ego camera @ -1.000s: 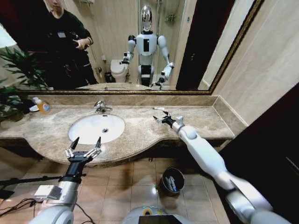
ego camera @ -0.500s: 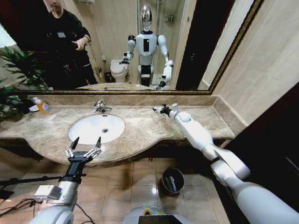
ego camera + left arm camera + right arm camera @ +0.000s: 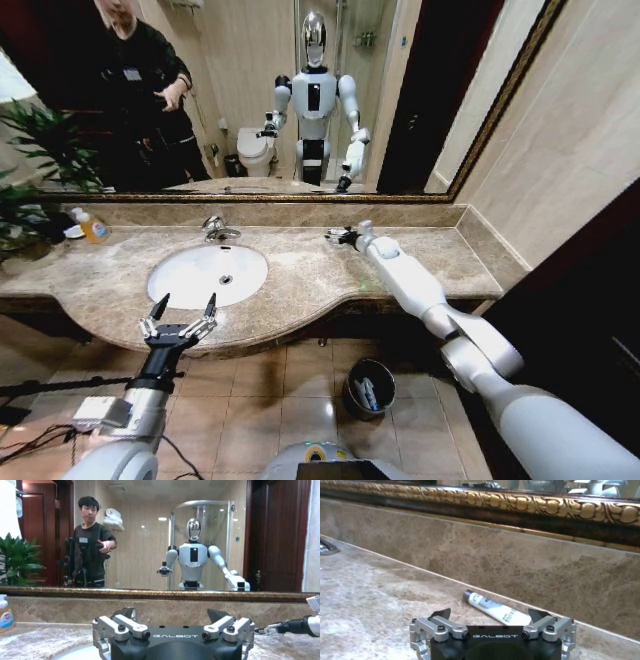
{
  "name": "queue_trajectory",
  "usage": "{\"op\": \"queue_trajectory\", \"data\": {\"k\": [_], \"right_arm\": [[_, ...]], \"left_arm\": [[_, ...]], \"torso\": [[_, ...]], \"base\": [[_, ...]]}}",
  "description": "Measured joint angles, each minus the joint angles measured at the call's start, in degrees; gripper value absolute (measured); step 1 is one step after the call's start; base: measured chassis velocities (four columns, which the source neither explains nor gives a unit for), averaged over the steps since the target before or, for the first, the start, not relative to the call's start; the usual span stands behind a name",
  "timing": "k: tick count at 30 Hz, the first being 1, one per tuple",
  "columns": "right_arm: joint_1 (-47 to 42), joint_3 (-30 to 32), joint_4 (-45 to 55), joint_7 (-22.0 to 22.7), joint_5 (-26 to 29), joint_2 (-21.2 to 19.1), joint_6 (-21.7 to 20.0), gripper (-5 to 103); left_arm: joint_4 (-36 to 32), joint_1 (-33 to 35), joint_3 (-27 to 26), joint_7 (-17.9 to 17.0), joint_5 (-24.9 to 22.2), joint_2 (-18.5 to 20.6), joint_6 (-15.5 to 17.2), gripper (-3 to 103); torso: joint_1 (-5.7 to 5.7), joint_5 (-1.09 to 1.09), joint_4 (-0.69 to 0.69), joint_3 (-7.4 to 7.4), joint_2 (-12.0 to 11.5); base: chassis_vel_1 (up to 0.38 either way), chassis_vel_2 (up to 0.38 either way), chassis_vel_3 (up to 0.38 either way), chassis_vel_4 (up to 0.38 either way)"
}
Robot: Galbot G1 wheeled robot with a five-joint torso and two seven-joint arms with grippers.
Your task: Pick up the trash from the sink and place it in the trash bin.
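At six o'clock in the head view, on the tiled floor below the worktop edge, stands the trash bin [image 3: 369, 389], with a few pale items inside, too small to name. At about eight o'clock the left pincer [image 3: 180, 317] is held just in front of the worktop [image 3: 300, 280] rim, forearm rising straight up from below, its fingers spread wide and gripping nothing. Beyond it, at about ten o'clock, lies the sink [image 3: 208, 274], its white bowl bare around the drain. The right arm reaches out long and nearly straight from four o'clock toward the back wall, and the right pincer [image 3: 338, 236] hovers low over the marble at twelve o'clock, fingers parted and empty. Just past its tips in the right wrist view lies a white tube [image 3: 495, 609] with a dark cap, flat on the worktop beside the backsplash. An orange-filled soap bottle [image 3: 92, 228] stands at the far ten o'clock corner.
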Motion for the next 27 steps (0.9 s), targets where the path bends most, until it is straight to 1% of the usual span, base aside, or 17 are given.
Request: {"op": "queue_trajectory", "data": {"k": [3, 6, 8, 10, 16, 21, 27], "right_arm": [[0.88, -0.01, -1.74, -0.66, -0.88, 0.47, 0.31, 100], [1.72, -0.04, -3.52, -1.76, -1.47, 1.21, 1.12, 100], [2.54, -0.05, -5.13, -3.64, -1.93, 2.29, 2.37, 100], [2.85, -0.04, -5.67, -4.28, -2.10, 3.04, 2.91, 100], [3.70, 0.15, -7.56, -4.47, -2.74, 5.32, 3.34, 100], [4.43, 1.24, -10.15, -4.49, -4.46, 7.23, 3.90, 100], [4.53, 1.82, -11.28, -4.45, -5.19, 7.85, 4.23, 100]], "left_arm": [[0.00, 0.00, 0.00, 0.00, 0.00, 0.00, 0.00, 100], [0.00, 0.00, 0.00, 0.00, 0.00, -0.01, 0.00, 100], [0.00, 0.00, 0.00, 0.00, 0.00, 0.00, 0.00, 100], [0.00, 0.00, 0.00, 0.00, 0.00, 0.00, 0.00, 100], [0.00, 0.00, 0.00, 0.00, 0.00, 0.00, 0.00, 100], [0.00, 0.00, 0.00, 0.00, 0.00, 0.00, 0.00, 100], [0.00, 0.00, 0.00, -0.01, 0.00, 0.00, 0.00, 100]], "torso": [[0.00, 0.00, 0.03, 0.00, 0.00], [0.00, -0.01, 0.03, 0.00, 0.00], [0.00, -0.01, 0.03, 0.00, 0.00], [0.00, -0.01, 0.03, 0.00, 0.00], [0.00, -0.01, 0.04, 0.00, 0.00], [0.00, -0.01, 0.03, 0.00, 0.00], [0.00, -0.01, 0.03, 0.00, 0.00]], "base": [[0.000, 0.000, 0.000, 0.000], [0.000, 0.000, 0.000, 0.000], [0.000, 0.000, 0.000, 0.000], [0.000, 0.000, 0.000, 0.000], [0.000, 0.000, 0.000, 0.000], [0.000, 0.000, 0.000, 0.000], [0.000, 0.000, 0.000, 0.000]]}}
